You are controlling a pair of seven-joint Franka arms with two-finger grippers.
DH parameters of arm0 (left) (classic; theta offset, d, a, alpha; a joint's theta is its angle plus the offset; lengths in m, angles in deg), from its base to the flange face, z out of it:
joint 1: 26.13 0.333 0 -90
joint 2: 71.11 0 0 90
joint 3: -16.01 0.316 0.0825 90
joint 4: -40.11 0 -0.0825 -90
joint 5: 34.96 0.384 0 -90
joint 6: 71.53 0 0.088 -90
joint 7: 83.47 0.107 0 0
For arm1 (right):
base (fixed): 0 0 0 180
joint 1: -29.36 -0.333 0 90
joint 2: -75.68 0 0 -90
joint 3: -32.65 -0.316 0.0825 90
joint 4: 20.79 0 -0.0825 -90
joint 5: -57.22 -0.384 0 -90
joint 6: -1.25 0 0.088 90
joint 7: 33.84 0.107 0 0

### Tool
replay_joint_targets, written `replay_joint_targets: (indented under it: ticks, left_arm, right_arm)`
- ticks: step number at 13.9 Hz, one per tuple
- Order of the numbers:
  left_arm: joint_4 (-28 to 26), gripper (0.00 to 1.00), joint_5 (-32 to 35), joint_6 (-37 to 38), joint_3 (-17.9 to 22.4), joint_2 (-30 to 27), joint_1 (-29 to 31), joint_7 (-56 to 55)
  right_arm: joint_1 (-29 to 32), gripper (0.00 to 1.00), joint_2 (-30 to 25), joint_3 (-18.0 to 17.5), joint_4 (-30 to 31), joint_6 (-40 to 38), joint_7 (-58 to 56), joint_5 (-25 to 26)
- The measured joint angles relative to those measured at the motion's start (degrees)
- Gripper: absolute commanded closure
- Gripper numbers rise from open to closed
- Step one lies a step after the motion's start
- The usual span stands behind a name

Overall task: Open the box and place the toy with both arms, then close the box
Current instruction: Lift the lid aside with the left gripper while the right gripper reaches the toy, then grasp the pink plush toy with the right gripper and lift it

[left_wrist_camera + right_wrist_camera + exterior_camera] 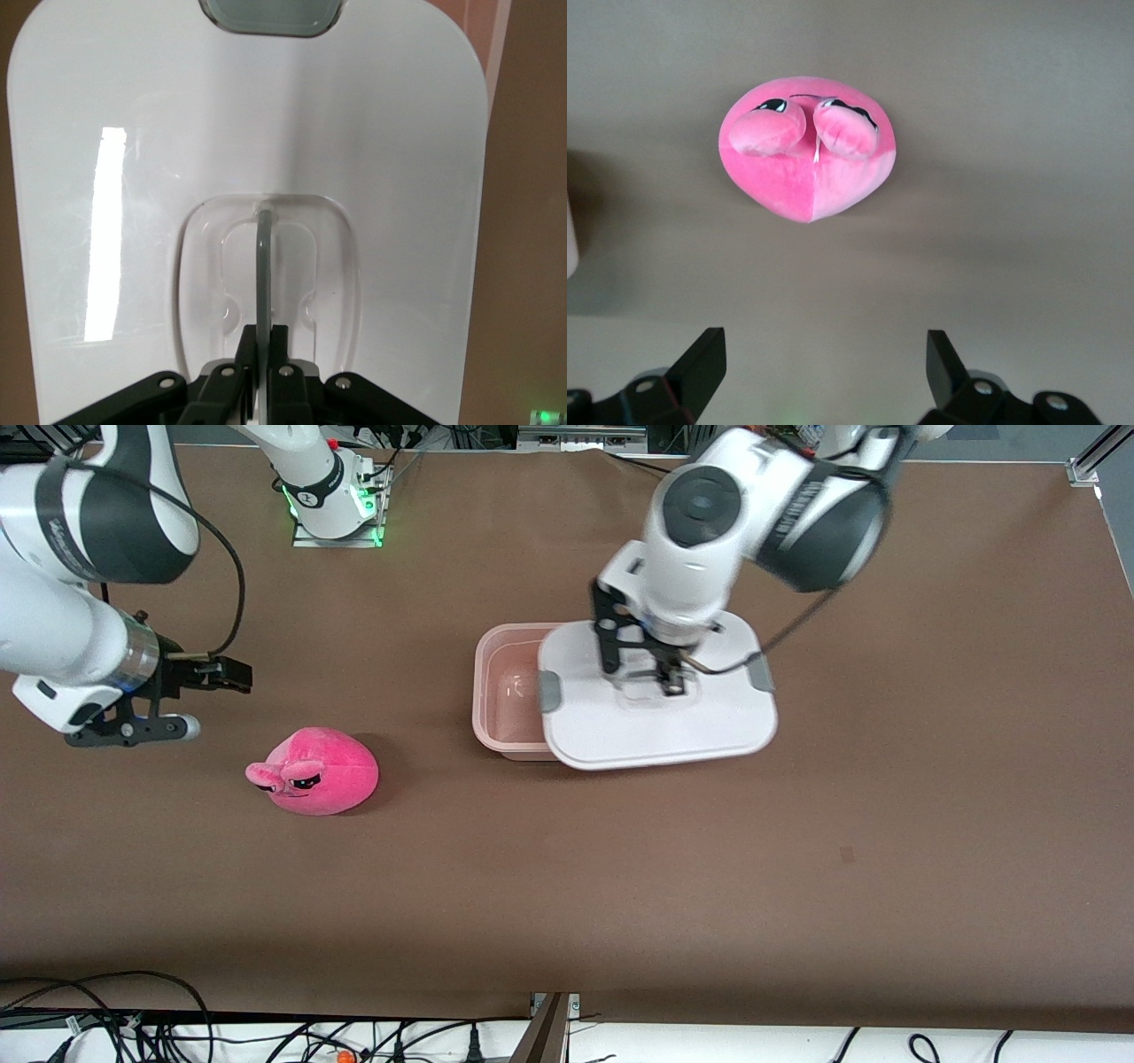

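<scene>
- The left pincer (671, 682) was clamped on the clear centre handle (264, 266) of the white lid (660, 722), held shifted off the box (507, 691) toward the left arm's end, leaving the base partly uncovered.
- The right pincer (190, 700) hung with fingers apart over the surface (620, 886), near the pink plush toy (314, 771), which lay nearer the front camera, toward the right arm's end; the right arm was the closer one.
</scene>
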Motion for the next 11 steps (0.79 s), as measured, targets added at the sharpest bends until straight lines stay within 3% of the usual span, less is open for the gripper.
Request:
replay_joint_targets:
  ticks: [5, 11]
  left_arm:
    - [3.30, 1.00, 0.00, 6.27, 0.22, -0.63, 15.00, 15.34]
    - [3.29, 1.00, -0.08, 9.73, 0.33, -0.17, 30.45, 28.27]
  right_arm:
    - [0.00, 0.00, 9.22, -0.05, 0.75, 8.70, -2.20, -5.38]
    - [0.11, 0.00, 12.59, 0.02, 3.04, 16.39, -2.33, -5.70]
